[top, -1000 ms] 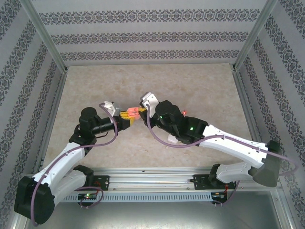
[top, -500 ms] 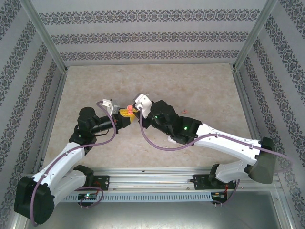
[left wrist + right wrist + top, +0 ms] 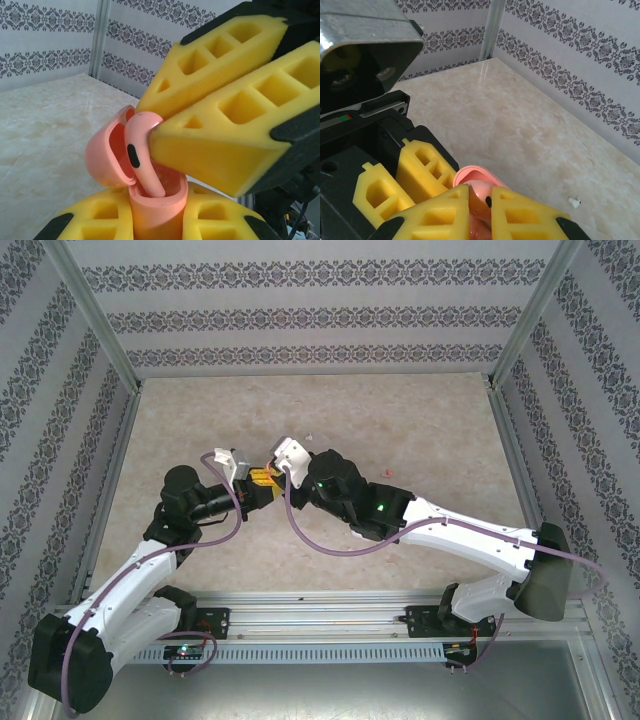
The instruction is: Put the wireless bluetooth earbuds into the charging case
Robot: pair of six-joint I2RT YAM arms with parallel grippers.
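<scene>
Left wrist view: my right gripper [image 3: 152,122] pinches the pink earbud [image 3: 141,145], stem in the open case [image 3: 160,215] clamped by my left gripper [image 3: 158,231]; push straight down, slowly

Two cases [image 3: 156,212], pink earbud [image 3: 141,136], white earbud [image 3: 574,201]

Your enclosure: white wallpaper [image 3: 320,320] with dark damask bands on three sides. Beige marbled tabletop [image 3: 420,420], evenly lit, faint sheen. Aluminium corner posts [image 3: 92,312] at back corners. Slotted metal rail [image 3: 320,625] along your near edge.
</scene>
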